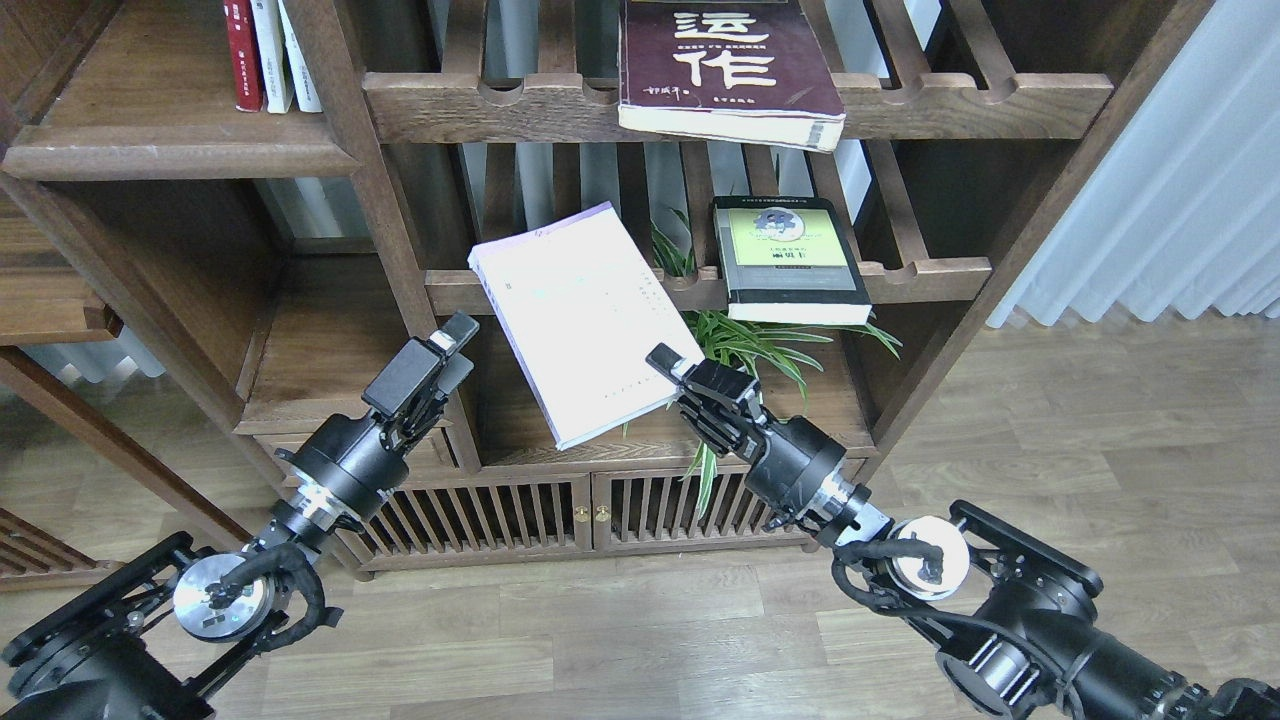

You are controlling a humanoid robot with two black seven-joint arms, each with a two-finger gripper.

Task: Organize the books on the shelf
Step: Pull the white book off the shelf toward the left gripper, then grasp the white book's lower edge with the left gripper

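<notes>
My right gripper (672, 368) is shut on the lower right corner of the pale lavender-white paperback (580, 315) and holds it tilted in the air in front of the bookcase. The black-bordered book with the yellow-green cover (790, 258) lies on the middle slatted rack. The thick maroon book with white Chinese characters (728, 70) lies on the upper slatted rack, overhanging its front rail. The solid dark-brown plank shelf (160, 130) is at the upper left. My left gripper (452, 345) is empty, just left of the paperback; its fingers look closed together.
Slim red and white-spined volumes (270, 55) stand at the right end of the plank shelf. A green potted plant (730, 345) sits in the compartment under the middle rack (920, 280). A lower cabinet with slatted doors (590, 510) is below. A white curtain (1180, 190) hangs at right.
</notes>
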